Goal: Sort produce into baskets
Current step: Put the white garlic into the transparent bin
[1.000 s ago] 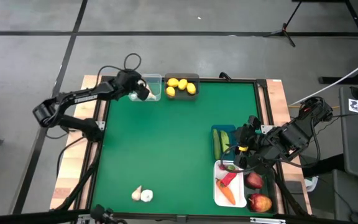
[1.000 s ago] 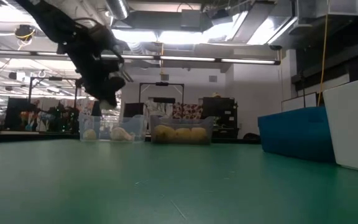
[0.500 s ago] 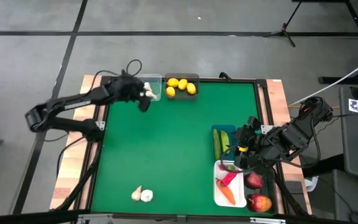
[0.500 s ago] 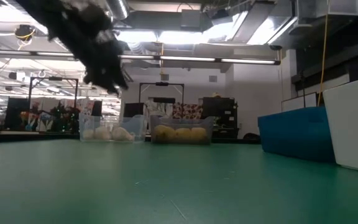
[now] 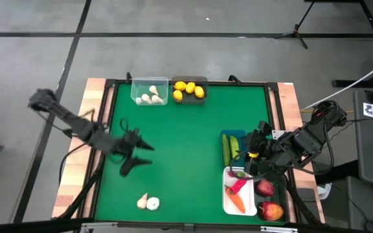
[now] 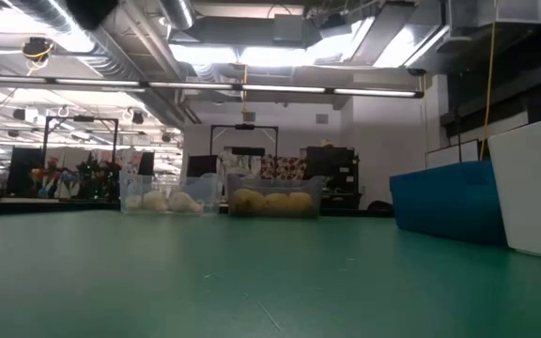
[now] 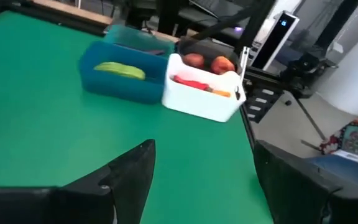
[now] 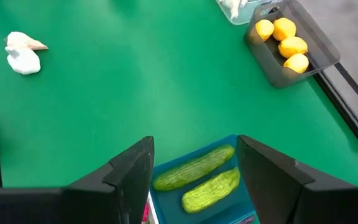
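Table mat (image 5: 186, 149): plain green, wood-toned border. Clear basket (image 5: 149, 91), upper centre: white bulbs (image 5: 150, 97). Dark grey basket (image 5: 190, 90): yellow lemons (image 5: 188, 89). Blue basket (image 8: 204, 186): green cucumbers (image 8: 194, 168). White basket (image 7: 201, 99), lower right: red pepper (image 7: 190, 83), orange carrot (image 5: 236, 200). Dark basket beside it: red apples (image 5: 265, 188). Two loose white bulbs (image 5: 148, 202), lower left.

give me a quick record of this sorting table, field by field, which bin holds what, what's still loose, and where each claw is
clear bin: white bulbs
grey bin: lemons
blue bin: two cucumbers
white bin: red pepper, carrot
beside white bin: two apples
loose: two white bulbs on the mat
left claw: open, empty, over the mat's left half
right claw: empty, above the blue bin
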{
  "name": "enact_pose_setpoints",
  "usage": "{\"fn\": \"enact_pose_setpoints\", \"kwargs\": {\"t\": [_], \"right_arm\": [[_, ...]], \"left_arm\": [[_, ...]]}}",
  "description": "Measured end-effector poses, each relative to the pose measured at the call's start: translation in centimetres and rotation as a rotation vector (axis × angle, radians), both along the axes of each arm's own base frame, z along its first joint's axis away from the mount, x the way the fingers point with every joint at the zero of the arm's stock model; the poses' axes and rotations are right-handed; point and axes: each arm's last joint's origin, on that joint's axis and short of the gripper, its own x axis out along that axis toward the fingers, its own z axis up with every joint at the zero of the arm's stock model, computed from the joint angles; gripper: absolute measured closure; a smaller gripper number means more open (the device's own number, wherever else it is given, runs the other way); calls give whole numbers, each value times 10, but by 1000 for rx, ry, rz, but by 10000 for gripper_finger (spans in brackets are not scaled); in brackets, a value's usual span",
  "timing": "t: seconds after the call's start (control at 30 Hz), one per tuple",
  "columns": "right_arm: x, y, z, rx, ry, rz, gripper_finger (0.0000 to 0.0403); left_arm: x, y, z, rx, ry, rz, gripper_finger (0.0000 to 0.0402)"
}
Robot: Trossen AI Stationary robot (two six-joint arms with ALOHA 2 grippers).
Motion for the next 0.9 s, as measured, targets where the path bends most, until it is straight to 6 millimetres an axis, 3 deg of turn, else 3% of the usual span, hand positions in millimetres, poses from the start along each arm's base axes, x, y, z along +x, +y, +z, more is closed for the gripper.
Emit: {"fn": "enact_pose_setpoints", "kwargs": {"t": [0.17, 0.4, 0.6, 0.9], "right_arm": [[0, 0, 0, -3, -3, -2, 173], [0, 0, 0, -4, -3, -2, 173], [1, 1, 1, 8, -18, -2, 173], [3, 3, 2, 34, -35, 2, 173]], "left_arm": [[1, -62, -19, 24, -44, 12, 137], [9, -128, -77, 0, -21, 17, 137], [17, -150, -114, -43, -5, 28, 137], [12, -163, -137, -87, 34, 21, 137]]}}
